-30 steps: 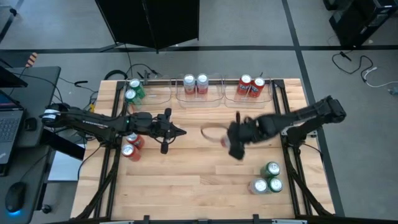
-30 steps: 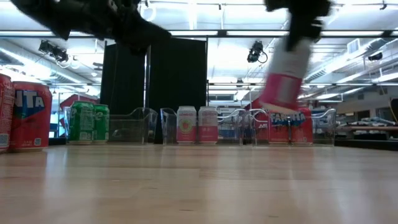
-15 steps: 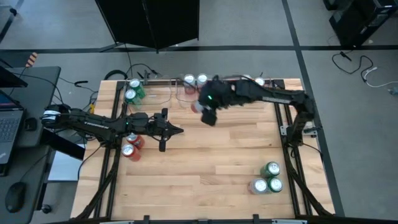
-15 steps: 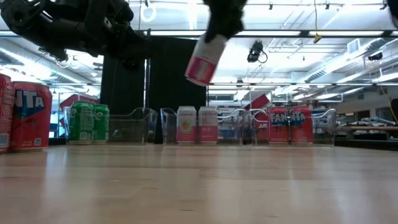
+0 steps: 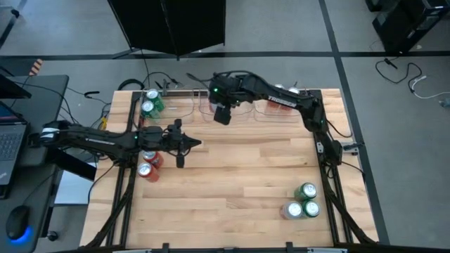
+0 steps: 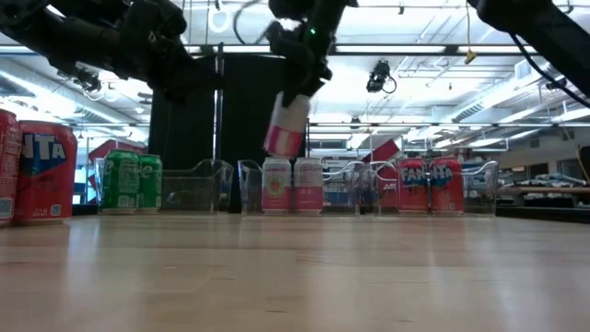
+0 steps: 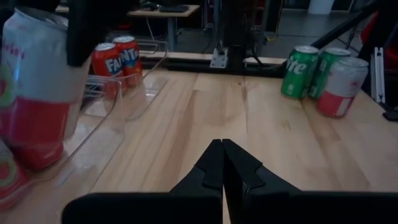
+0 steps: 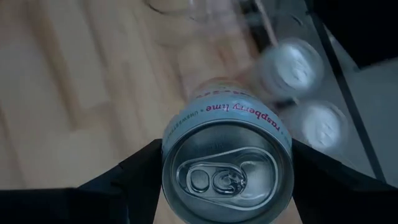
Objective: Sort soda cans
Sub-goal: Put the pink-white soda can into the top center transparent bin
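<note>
My right gripper [image 5: 222,112] hangs over the middle clear tray [image 5: 242,114] at the far edge, shut on a silver-white and pink soda can [image 6: 287,124]. Two like cans [image 6: 292,185] stand in that tray. Green cans [image 5: 150,102] stand in the far-left tray and red cans [image 6: 430,185] in the far-right one. Red cans [image 5: 148,164] stand at the table's left. Two green cans and a silver-white one [image 5: 302,202] stand near right. My left gripper [image 5: 199,144] is shut on nothing, left of the table's middle. My right gripper pinches the can's side wall just below its silver top [image 8: 171,155], one finger [image 8: 134,171] on either side. The fingers come from above, slanting down. The can is lifted clear and hangs tilted above the middle tray.
Three clear trays line the far edge, the left one [image 5: 169,105] with room beside its green cans. Dark frame rails [image 5: 330,176] run along both sides of the wooden table. The bare middle [image 5: 232,183] has free room.
My right gripper has carried the silver-white can from over the table's right middle toward the far edge and leftward, to above the middle tray, turning as it went. My left gripper has drawn back a little toward the left edge, still shut.
</note>
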